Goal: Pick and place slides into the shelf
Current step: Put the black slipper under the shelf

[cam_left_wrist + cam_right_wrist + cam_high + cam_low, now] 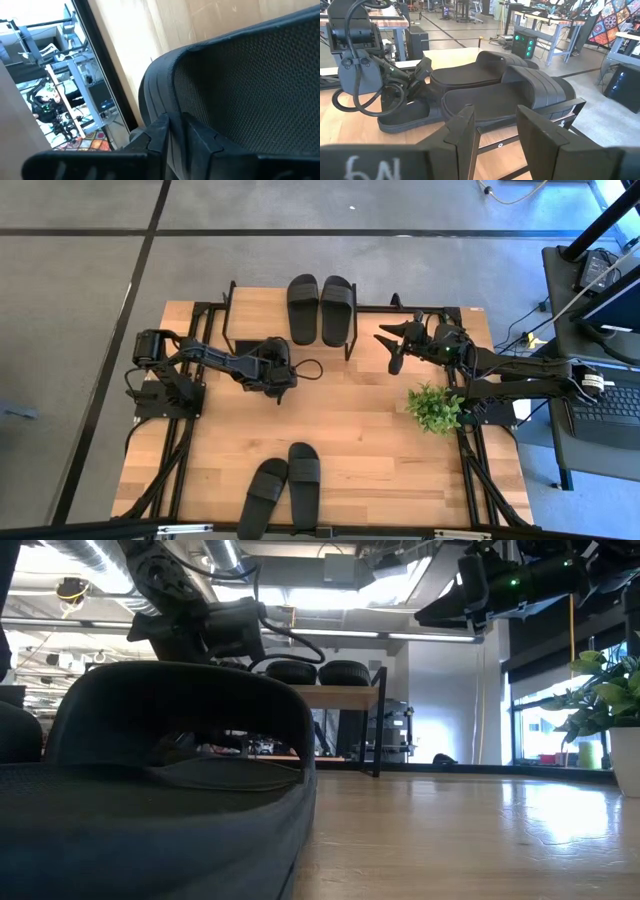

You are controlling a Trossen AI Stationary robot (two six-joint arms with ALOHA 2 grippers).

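Gripping the ribbed strap of a black open-toe slide sandal, the left pincer has its fingers narrowly set on it just in front of the low wooden-topped shelf with black metal legs, apparently to feed it onto the lower tier. Two matching black slides already sit side by side on the shelf top. Two more slides lie at the near edge of the light wooden surface, while the right pincer hovers half open and empty beside the shelf.
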